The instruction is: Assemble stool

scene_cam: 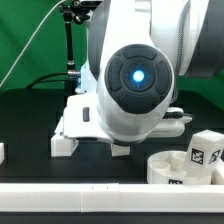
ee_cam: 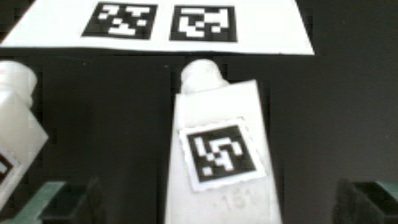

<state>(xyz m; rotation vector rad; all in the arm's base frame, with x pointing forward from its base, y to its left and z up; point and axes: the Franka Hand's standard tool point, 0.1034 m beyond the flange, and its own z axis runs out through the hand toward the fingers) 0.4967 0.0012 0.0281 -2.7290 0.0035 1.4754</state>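
Wrist view: hand hangs wide apart, empty, over a loose leg — seat (seemingly one-legged) lies elsewhere; one leg looks joined.

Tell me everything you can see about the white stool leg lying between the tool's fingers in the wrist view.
The stool leg is a long white block, plastic by its look, narrowing to a rounded tip. One black-and-white square tag sits on its upper face. It lies flat on the black table, tip toward the marker board but short of it. A second leg lies beside it, apart. The open tool straddles it without touching.
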